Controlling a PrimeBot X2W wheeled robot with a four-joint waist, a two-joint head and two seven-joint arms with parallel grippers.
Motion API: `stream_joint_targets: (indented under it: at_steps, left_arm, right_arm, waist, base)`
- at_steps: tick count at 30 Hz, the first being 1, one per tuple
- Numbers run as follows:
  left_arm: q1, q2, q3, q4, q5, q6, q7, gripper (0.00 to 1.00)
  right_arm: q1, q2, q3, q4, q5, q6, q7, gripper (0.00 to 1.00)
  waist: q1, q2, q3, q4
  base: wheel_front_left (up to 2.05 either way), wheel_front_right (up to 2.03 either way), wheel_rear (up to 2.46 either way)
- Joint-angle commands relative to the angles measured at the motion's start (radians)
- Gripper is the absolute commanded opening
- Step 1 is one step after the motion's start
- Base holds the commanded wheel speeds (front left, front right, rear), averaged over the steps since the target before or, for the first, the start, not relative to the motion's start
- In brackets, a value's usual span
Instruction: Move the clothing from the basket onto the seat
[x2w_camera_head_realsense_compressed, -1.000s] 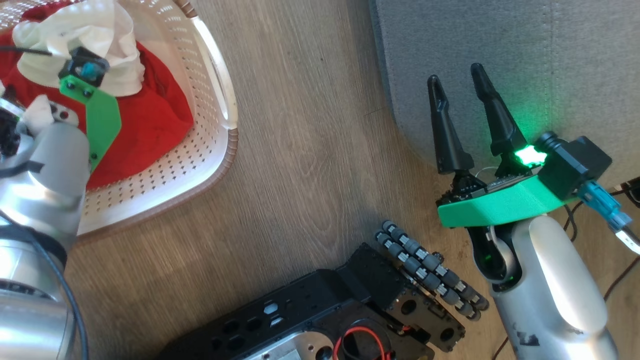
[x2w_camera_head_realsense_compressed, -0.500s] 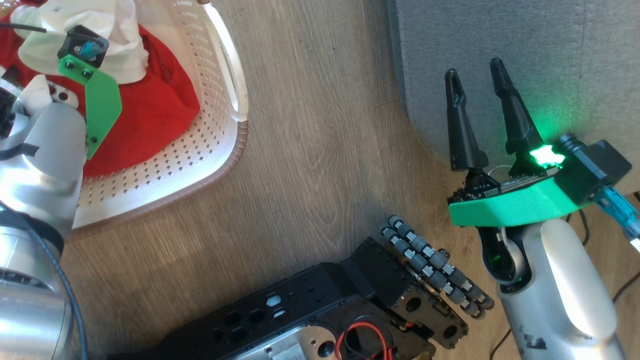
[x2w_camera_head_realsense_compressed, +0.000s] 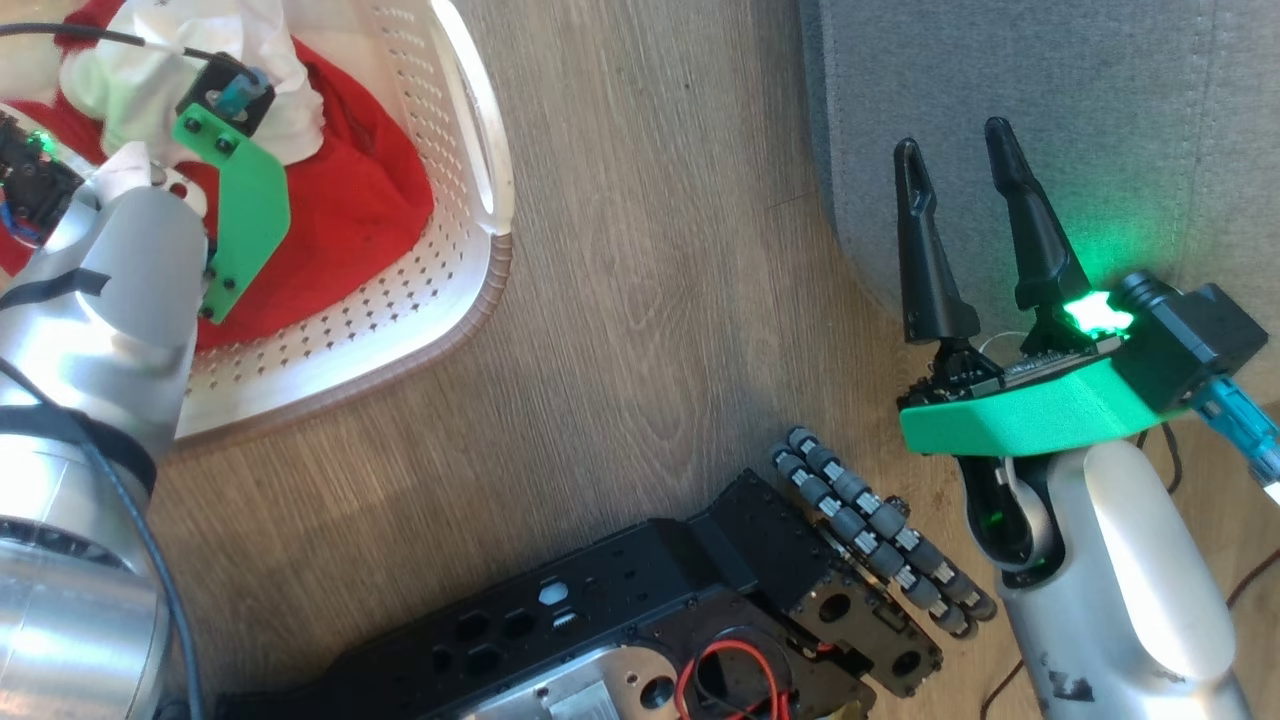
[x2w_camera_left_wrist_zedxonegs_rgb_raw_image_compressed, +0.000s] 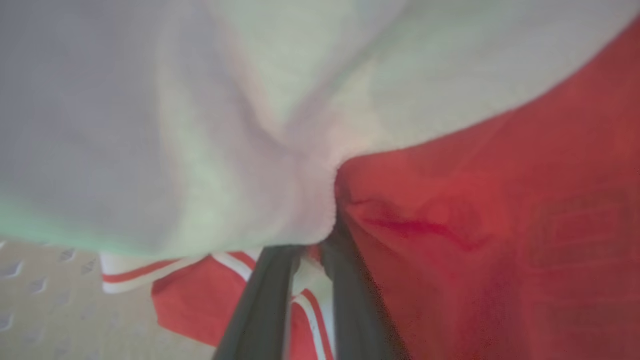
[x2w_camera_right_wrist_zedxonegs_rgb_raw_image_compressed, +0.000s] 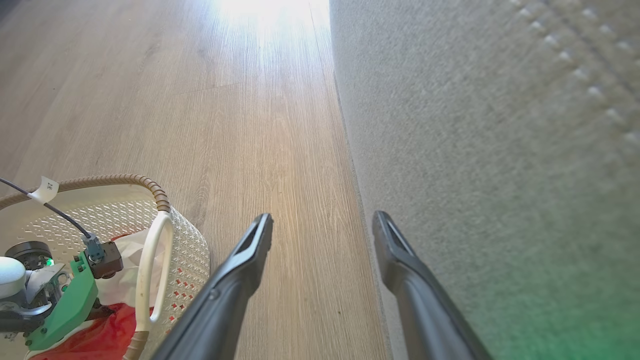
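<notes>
The white perforated basket (x2w_camera_head_realsense_compressed: 420, 310) stands on the floor at the upper left, holding the clothing: red garments (x2w_camera_head_realsense_compressed: 370, 210) under a white cloth (x2w_camera_head_realsense_compressed: 140, 90). My left arm reaches down into it, its green wrist mount (x2w_camera_head_realsense_compressed: 240, 220) over the pile. In the left wrist view my left gripper (x2w_camera_left_wrist_zedxonegs_rgb_raw_image_compressed: 317, 245) has its dark fingers drawn close together, pinching the puckered white cloth (x2w_camera_left_wrist_zedxonegs_rgb_raw_image_compressed: 200, 125) where it meets the red fabric (x2w_camera_left_wrist_zedxonegs_rgb_raw_image_compressed: 500, 200). My right gripper (x2w_camera_head_realsense_compressed: 952, 140) stands open and empty over the edge of the grey seat (x2w_camera_head_realsense_compressed: 1050, 90), also visible as right gripper (x2w_camera_right_wrist_zedxonegs_rgb_raw_image_compressed: 323, 216) beside seat (x2w_camera_right_wrist_zedxonegs_rgb_raw_image_compressed: 500, 150).
Wooden floor (x2w_camera_head_realsense_compressed: 650, 250) lies between basket and seat. My black base (x2w_camera_head_realsense_compressed: 620, 620) with its roller wheel (x2w_camera_head_realsense_compressed: 880, 540) fills the lower middle. Cables (x2w_camera_head_realsense_compressed: 1250, 580) trail at the right edge. The basket's white handle (x2w_camera_right_wrist_zedxonegs_rgb_raw_image_compressed: 150, 270) faces the right gripper.
The head camera has shifted, sliding the picture right. My left gripper's fingers have closed in on the white cloth inside the basket. The right gripper holds the same open pose.
</notes>
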Motion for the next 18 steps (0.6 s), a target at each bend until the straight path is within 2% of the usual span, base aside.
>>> stream_joint_targets:
  at_steps: [1, 10, 18]
  left_arm:
    - [0.041, 0.005, 0.005, 0.000, -0.011, -0.014, 0.009, 0.00]
    - [0.040, 0.011, 0.004, 0.000, -0.031, 0.006, -0.027, 0.00]
    - [0.044, 0.026, 0.007, 0.000, -0.051, 0.048, -0.107, 0.00]
  right_arm:
    - [0.037, 0.009, 0.026, 0.023, 0.008, 0.010, 0.011, 1.00]
    - [0.019, 0.009, 0.029, 0.025, 0.005, 0.010, 0.011, 1.00]
    - [-0.023, 0.009, 0.045, 0.028, 0.007, 0.010, 0.011, 1.00]
  waist:
    - [0.0000, -0.0001, 0.000, 0.002]
    - [0.0000, -0.0001, -0.008, -0.002]
    - [0.0000, -0.0001, -0.055, -0.025]
  base:
    - [0.00, 0.00, 0.00]
    - [0.00, 0.00, 0.00]
    - [0.00, 0.00, 0.00]
